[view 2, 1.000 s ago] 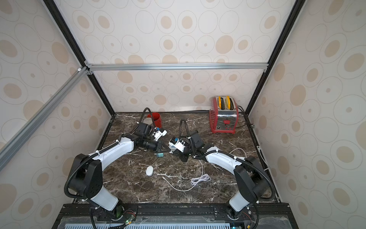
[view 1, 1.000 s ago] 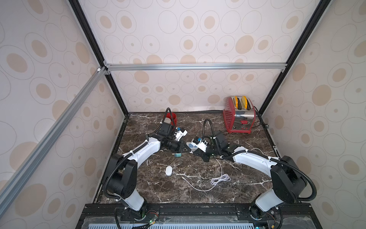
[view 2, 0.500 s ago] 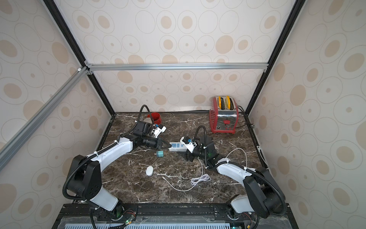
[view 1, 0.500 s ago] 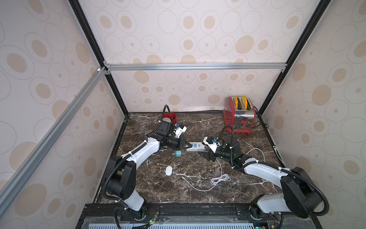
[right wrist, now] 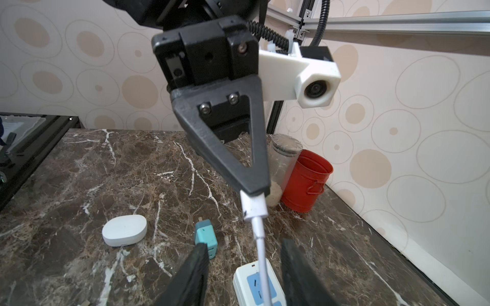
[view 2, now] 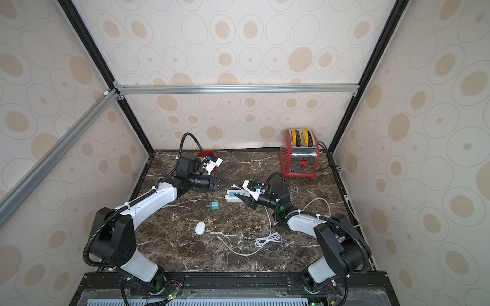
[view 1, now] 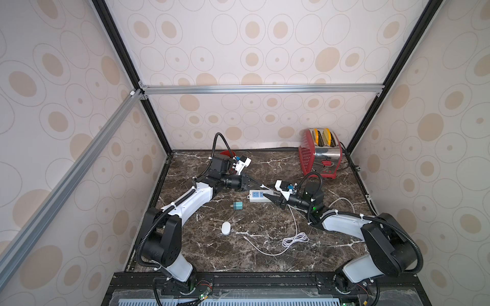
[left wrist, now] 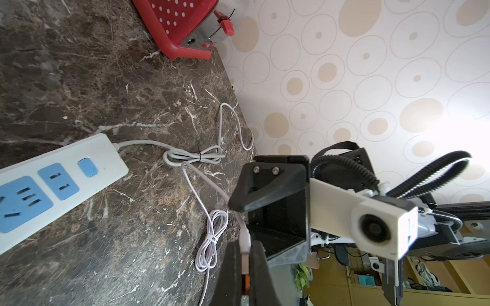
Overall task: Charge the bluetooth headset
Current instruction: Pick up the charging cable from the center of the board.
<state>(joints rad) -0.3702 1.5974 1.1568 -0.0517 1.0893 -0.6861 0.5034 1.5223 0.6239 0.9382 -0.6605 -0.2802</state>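
The bluetooth headset (view 1: 226,228) (view 2: 200,228) (right wrist: 124,230), a white oval case, lies alone on the marble near the left arm's base. My left gripper (view 1: 258,184) (view 2: 230,184) (left wrist: 245,246) is shut on the USB plug (left wrist: 245,255) (right wrist: 254,209) of a thin white cable (view 1: 291,241) (view 2: 267,239). It holds the plug just above the white power strip (view 1: 258,195) (view 2: 233,196) (right wrist: 254,283). My right gripper (view 1: 267,191) (view 2: 238,191) (right wrist: 244,243) faces it, open, and the cable hangs between its fingers without touching them. A teal cube charger (view 1: 238,205) (view 2: 214,205) (right wrist: 206,237) lies beside the strip.
A red toaster (view 1: 320,153) (view 2: 301,153) (left wrist: 183,26) stands at the back right. A red cup (view 1: 228,153) (right wrist: 307,182) and a glass jar (right wrist: 285,159) stand at the back left behind the left arm. The power strip's own tied cord (left wrist: 196,156) trails toward the right wall.
My right gripper has opened off the cable plug and drawn back to the right, away from the left gripper. The left gripper has stayed shut on the plug and shifted slightly right.
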